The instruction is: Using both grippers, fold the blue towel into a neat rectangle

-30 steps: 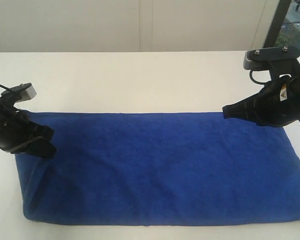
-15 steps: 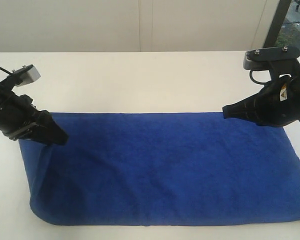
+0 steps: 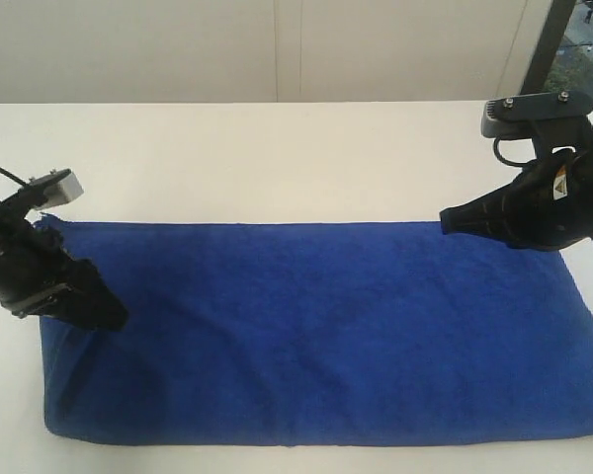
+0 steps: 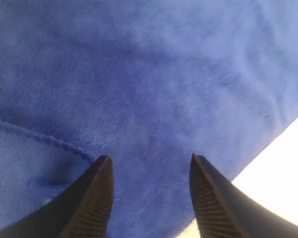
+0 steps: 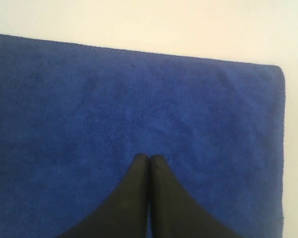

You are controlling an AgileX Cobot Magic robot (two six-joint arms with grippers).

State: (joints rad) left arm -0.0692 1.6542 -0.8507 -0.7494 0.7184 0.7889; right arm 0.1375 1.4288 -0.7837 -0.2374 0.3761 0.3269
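left gripper point(image 4: 149, 162) has just sprung apart, letting go of the blue towel point(image 3: 326, 326); right gripper point(image 3: 453, 219) stays together. this fold looks finished.

Jaws of the black left gripper point(image 3: 107, 316) opened wide, gripper dropped lower; deep royal-blue soft cloth towel point(image 3: 326, 326) flattened back out at its left end.

Exterior: sits high at near side of table point(image 3: 277, 158), looks down and across towel point(image 3: 326, 326) to far wall point(image 3: 128, 49); wide, mid-distance. Left wrist: very close over towel, sights between spread fingers point(image 4: 97, 198). Right wrist: further back, sights past closed fingers point(image 5: 139, 198) to towel corner. All three share towel.
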